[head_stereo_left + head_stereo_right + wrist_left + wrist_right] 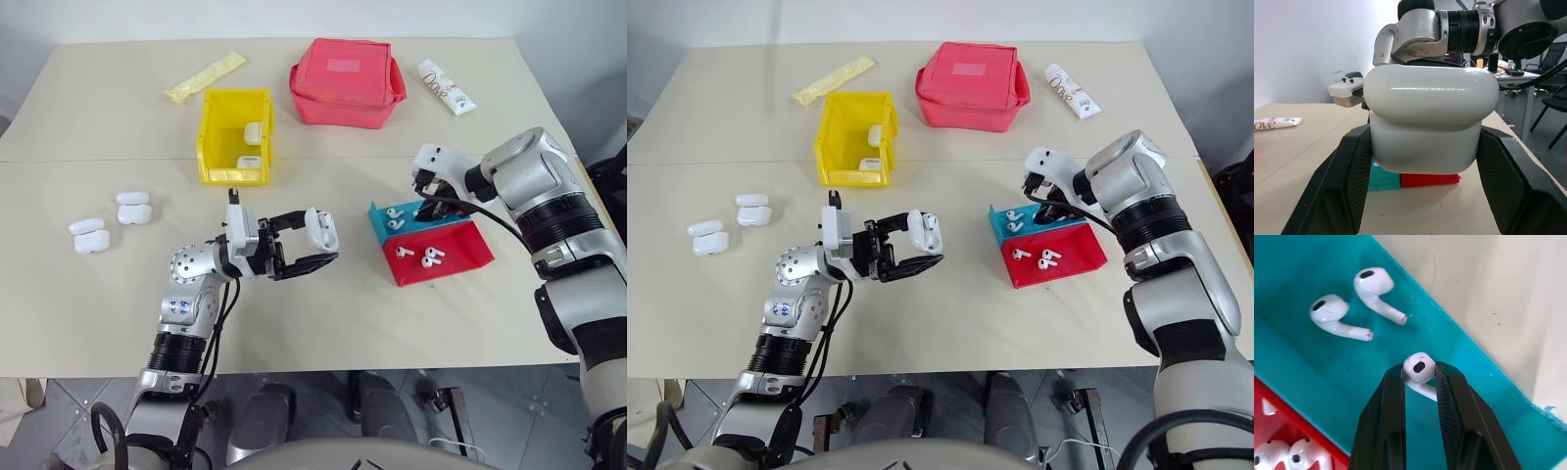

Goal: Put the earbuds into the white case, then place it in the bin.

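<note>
My left gripper (pixel 315 241) is shut on the white case (pixel 322 229), held above the table in front of me; in the left wrist view the case (pixel 1430 122) sits between the two black fingers (pixel 1349 186). My right gripper (pixel 1419 377) reaches down into the blue half of the tray (pixel 1298 362) and is shut on one earbud (pixel 1419 366). Two more earbuds (pixel 1332 313) lie loose beside it, and others (pixel 431 257) lie in the red half. The yellow bin (pixel 214 137) stands farther back on the left, with white cases (pixel 253 131) inside.
The blue-and-red tray (pixel 472 250) lies at the right. Several spare white cases (pixel 132 208) lie at the left of the table. A red zip pouch (pixel 345 80), a white printed tube (pixel 447 86) and a yellow packet (pixel 206 77) lie along the far side.
</note>
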{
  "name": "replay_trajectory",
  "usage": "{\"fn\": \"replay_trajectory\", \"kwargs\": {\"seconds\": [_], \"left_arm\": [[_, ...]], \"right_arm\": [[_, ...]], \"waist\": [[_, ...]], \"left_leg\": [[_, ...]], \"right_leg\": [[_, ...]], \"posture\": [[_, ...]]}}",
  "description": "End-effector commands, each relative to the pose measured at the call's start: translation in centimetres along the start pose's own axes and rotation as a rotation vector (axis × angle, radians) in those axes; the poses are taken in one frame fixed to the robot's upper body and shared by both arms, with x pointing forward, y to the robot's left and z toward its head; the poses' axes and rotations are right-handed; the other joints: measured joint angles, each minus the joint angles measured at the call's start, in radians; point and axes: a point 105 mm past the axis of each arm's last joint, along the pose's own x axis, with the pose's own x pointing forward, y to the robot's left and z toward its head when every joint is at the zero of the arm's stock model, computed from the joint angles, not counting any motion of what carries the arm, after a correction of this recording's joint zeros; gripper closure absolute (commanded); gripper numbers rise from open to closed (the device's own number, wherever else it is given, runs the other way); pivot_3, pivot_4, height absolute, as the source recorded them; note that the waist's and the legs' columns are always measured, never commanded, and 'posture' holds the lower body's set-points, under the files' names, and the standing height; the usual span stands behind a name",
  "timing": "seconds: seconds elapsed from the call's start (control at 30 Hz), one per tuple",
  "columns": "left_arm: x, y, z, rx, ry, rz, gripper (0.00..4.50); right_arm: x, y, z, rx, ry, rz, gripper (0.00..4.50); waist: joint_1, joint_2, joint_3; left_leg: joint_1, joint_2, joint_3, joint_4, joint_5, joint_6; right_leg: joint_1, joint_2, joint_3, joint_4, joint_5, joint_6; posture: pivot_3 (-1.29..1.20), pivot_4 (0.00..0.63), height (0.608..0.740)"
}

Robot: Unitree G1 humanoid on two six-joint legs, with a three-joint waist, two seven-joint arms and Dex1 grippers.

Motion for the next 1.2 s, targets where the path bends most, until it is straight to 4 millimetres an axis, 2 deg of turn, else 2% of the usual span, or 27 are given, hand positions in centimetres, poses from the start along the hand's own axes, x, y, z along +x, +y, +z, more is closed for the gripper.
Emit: {"fn": "replay_trajectory", "kwargs": {"seconds": [0.03,0.07,0.13,0.27,0.4,0.53,0.67,0.77,0.83,1.2], "left_arm": [[0.9,-0.6,0.8,0.001,-0.045,-0.055,1.72],[1.0,-0.7,0.6,-0.007,-0.048,-0.064,1.72],[1.3,-0.6,0.5,-0.020,-0.052,-0.080,1.72],[1.9,0.8,0.2,-0.028,-0.056,-0.103,1.72],[2.5,1.8,0.2,-0.031,-0.063,-0.138,1.72],[3.3,2.3,0.3,-0.030,-0.073,-0.201,1.72],[3.9,2.6,0.7,-0.035,-0.089,-0.232,1.72],[4.4,2.7,1.2,-0.042,-0.105,-0.253,1.72],[4.6,2.9,1.7,-0.045,-0.116,-0.255,1.72],[4.5,3.3,2.0,-0.029,-0.113,-0.260,1.72]], "right_arm": [[-3.9,1.1,3.8,-0.102,-0.331,0.006,4.01],[-5.0,1.8,4.4,-0.143,-0.422,0.013,4.01],[-6.6,3.3,4.2,-0.157,-0.504,0.025,4.01],[-9.5,7.0,5.0,-0.149,-0.765,0.031,4.01],[-11.1,10.4,6.1,-0.082,-0.973,0.073,4.01],[-11.9,13.6,6.9,0.060,-1.158,0.164,4.01],[-11.5,15.6,6.8,0.151,-1.217,0.228,4.01],[-10.3,16.3,6.5,0.250,-1.222,0.266,4.01],[-9.6,16.3,6.2,0.285,-1.205,0.263,4.01],[-8.5,17.1,5.9,0.386,-1.170,0.329,4.01]], "waist": [[0.003,0.000,0.000],[0.004,0.000,0.000],[0.005,0.000,0.000],[0.009,0.000,0.000],[0.004,-0.001,0.000],[0.003,-0.001,0.000],[0.006,-0.001,-0.001],[0.004,-0.001,-0.001],[0.004,-0.001,-0.001],[0.003,-0.001,-0.001]], "left_leg": [[0.000,0.000,0.000,0.000,0.000,0.000],[-0.001,0.000,-0.001,0.000,0.000,0.000],[-0.001,0.000,-0.002,0.000,0.000,0.000],[-0.001,0.000,-0.002,0.002,0.000,0.000],[0.000,0.001,-0.001,0.001,0.000,0.000],[0.000,0.001,-0.002,0.000,0.000,0.000],[0.000,-0.001,-0.002,0.001,0.000,0.000],[0.000,-0.001,-0.003,0.001,0.000,0.001],[0.000,-0.001,-0.002,0.001,0.000,0.001],[0.001,0.000,-0.001,0.000,0.000,0.001]], "right_leg": [[0.000,0.000,0.000,0.000,0.000,0.000],[0.000,0.000,-0.001,-0.001,0.000,0.000],[0.000,0.000,-0.003,-0.001,0.000,0.000],[0.002,-0.001,-0.003,-0.001,0.000,0.000],[0.001,0.000,-0.003,0.000,0.000,0.000],[0.001,0.000,-0.003,0.000,0.000,0.000],[0.001,-0.002,-0.003,0.002,0.000,0.000],[0.001,-0.001,-0.003,0.002,0.000,0.000],[0.001,-0.001,-0.003,0.002,0.000,0.000],[0.001,-0.001,-0.002,0.002,0.000,0.000]], "posture": [[0.00,0.150,0.740],[0.00,0.150,0.740],[0.00,0.150,0.740],[0.00,0.150,0.740],[0.00,0.150,0.740],[0.00,0.150,0.740],[0.00,0.150,0.740],[0.00,0.150,0.740],[0.00,0.150,0.740],[0.00,0.150,0.740]]}}
